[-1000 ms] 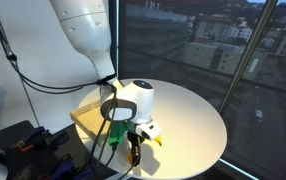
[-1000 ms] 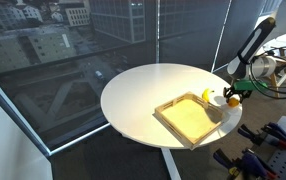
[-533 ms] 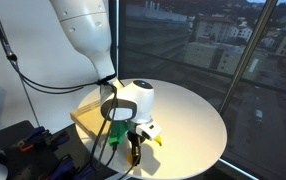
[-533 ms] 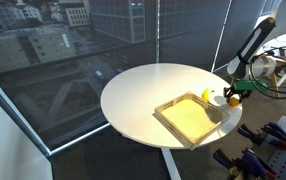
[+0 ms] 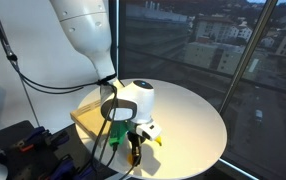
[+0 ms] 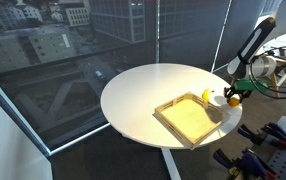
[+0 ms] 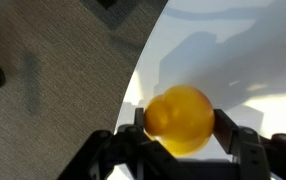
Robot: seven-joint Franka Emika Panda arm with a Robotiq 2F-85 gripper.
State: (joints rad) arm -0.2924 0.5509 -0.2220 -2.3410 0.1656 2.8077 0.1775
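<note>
**Jaws close on the yellow fruit at the table's rim**

Over the last second the arm does not shift in either exterior view; the change is in the hand alone. The gripper [image 7: 180, 126] has drawn its jaws inward and then stopped. In the wrist view they now stand clamped on the yellow fruit [image 7: 180, 120], with a dark finger pad [image 7: 136, 122] pressed to each flank. Judged from this, the grasp is made and the squeeze has settled. The pictures do not show whether the fruit rests on the table or hangs just clear of it.

The fruit sits at the very edge of the round white table [image 6: 143, 95]. In an exterior view it shows as a small yellow spot [image 6: 233, 98] at the table's right rim, under the black gripper [image 6: 233, 90] and just right of the wooden tray [image 6: 188, 118]. In the wrist view, all of the fruit lies over the white top, with the grey carpet [image 7: 43, 80] beyond the edge.

The fruit is nearly a ball, deep yellow to orange, with a dull, faintly pitted skin and a soft sheen; it could be a lemon. It looks firm, since it bulges past the pads without any visible dent. The tabletop is smooth, matte and white, and throws soft shadows. The tray is pale wood, flat and rectangular with a low raised rim. It lies on the right part of the table, towards the near side. Behind the table, tall glass panes [image 6: 43, 40] look out on city buildings.
</note>
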